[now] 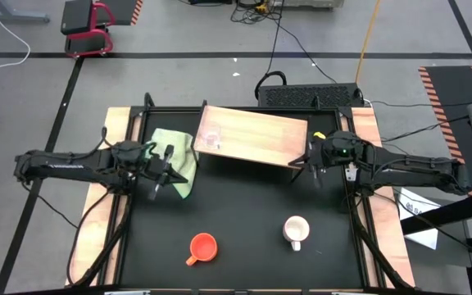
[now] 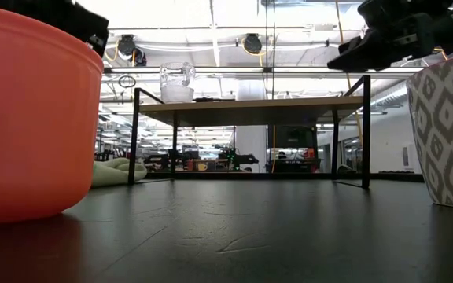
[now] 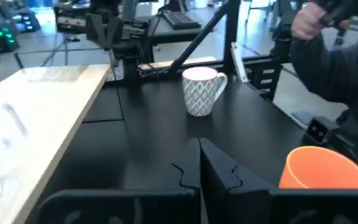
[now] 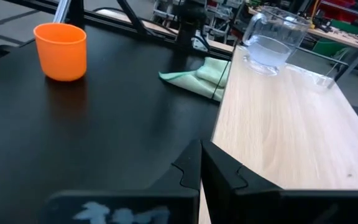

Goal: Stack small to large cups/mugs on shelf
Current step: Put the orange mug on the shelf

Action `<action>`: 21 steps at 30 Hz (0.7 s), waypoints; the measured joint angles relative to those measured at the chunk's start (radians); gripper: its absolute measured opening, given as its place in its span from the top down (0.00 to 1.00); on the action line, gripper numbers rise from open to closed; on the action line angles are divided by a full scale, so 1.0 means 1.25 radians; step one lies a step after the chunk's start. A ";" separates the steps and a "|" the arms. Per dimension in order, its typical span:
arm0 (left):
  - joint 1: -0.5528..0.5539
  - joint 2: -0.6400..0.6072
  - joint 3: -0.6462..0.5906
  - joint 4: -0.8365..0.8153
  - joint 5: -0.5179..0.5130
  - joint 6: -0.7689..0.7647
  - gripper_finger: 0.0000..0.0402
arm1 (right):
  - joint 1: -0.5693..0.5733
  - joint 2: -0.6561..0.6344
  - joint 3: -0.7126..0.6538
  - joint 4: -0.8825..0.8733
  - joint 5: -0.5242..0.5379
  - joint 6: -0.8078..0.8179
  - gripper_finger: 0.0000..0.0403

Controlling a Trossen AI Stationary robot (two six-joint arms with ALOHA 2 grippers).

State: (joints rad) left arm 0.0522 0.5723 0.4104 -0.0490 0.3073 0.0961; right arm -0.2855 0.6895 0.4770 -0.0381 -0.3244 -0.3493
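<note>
The small clear glass cup (image 1: pixel 210 137) stands upright on the left end of the wooden shelf (image 1: pixel 256 135); it also shows in the right wrist view (image 4: pixel 269 40). The orange mug (image 1: pixel 202 247) and the white patterned mug (image 1: pixel 296 230) stand on the black tabletop near the front edge. My left gripper (image 1: pixel 156 190) is shut and empty, left of the shelf by the green cloth (image 1: pixel 174 156). My right gripper (image 1: pixel 315 176) is shut and empty at the shelf's right end.
The light green cloth lies bunched on the table beside the shelf's left end. The shelf's dark frame legs (image 2: pixel 134 134) stand at its corners. A person's sleeve and hand (image 3: pixel 328 43) show beyond the table in the left wrist view.
</note>
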 joint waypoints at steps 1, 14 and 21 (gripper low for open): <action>-0.006 -0.010 -0.013 0.001 -0.016 -0.003 1.00 | 0.000 -0.001 0.000 0.003 0.000 0.002 1.00; -0.074 -0.106 -0.161 0.053 -0.106 -0.032 1.00 | 0.000 -0.010 0.000 0.003 0.000 0.015 1.00; -0.079 -0.129 -0.201 0.066 -0.114 -0.034 1.00 | 0.000 -0.010 0.000 0.003 0.000 0.018 1.00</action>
State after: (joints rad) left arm -0.0471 0.4109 0.1596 0.0338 0.1654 0.0538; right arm -0.2859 0.6769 0.4770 -0.0341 -0.3244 -0.3269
